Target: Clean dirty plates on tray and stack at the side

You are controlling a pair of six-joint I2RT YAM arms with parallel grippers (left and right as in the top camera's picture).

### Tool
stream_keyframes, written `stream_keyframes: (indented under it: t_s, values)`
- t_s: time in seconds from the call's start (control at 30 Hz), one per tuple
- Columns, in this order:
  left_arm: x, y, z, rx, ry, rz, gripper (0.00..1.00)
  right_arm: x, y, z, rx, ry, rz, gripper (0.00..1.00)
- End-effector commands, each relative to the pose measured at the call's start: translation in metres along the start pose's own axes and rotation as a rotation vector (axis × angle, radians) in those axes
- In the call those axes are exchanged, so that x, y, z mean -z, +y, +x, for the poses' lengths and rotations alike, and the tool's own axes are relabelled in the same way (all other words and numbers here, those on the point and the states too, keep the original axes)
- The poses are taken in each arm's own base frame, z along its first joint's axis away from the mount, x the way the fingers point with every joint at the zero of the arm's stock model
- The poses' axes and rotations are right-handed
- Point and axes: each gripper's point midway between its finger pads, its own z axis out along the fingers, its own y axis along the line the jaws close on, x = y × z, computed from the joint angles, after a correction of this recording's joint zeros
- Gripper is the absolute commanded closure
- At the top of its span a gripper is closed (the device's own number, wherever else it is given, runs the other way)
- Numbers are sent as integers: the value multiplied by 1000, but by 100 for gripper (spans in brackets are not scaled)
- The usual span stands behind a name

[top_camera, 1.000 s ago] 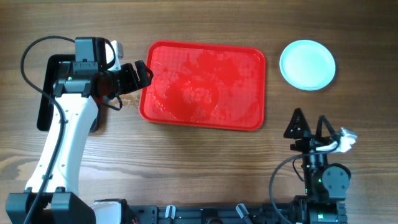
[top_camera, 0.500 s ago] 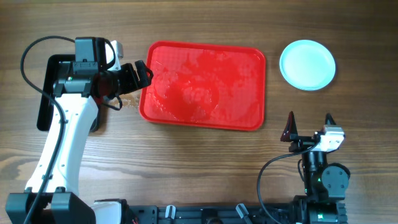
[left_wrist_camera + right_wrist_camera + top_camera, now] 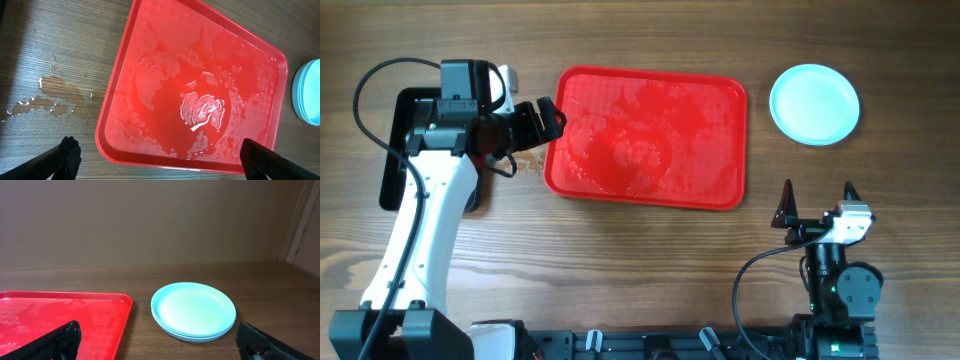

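Black right pincer (image 3: 817, 200) is still wide open, empty.

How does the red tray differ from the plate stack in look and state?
The tray is red and rectangular; the plates are pale blue and round. The tray is wet with pooled water; the top plate looks clean. The tray is one piece; the plates are stacked. Both lie flat on the wooden table.

Wood-grain table (image 3: 650, 260); plain tan wall (image 3: 150, 220) behind; pale panel (image 3: 306, 225) far right; soft light.
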Motion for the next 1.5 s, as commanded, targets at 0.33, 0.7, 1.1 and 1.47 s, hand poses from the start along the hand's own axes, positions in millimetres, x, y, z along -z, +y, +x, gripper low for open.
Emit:
stream_keyframes:
  t_s: [0.33, 0.7, 1.1, 1.47]
  values:
    - [1, 4, 3, 7, 2, -23, 0, 1, -2, -4, 17, -18, 8, 0]
    - [-15, -4, 64, -123, 32, -47, 0, 1, -2, -4, 18, -18, 8, 0]
    - [-15, 2, 107, -265, -452, 200, 0, 1, -2, -4, 17, -18, 8, 0]
    - [17, 30, 104, -237, -739, 195, 0, 1, -2, -4, 17, -17, 8, 0]
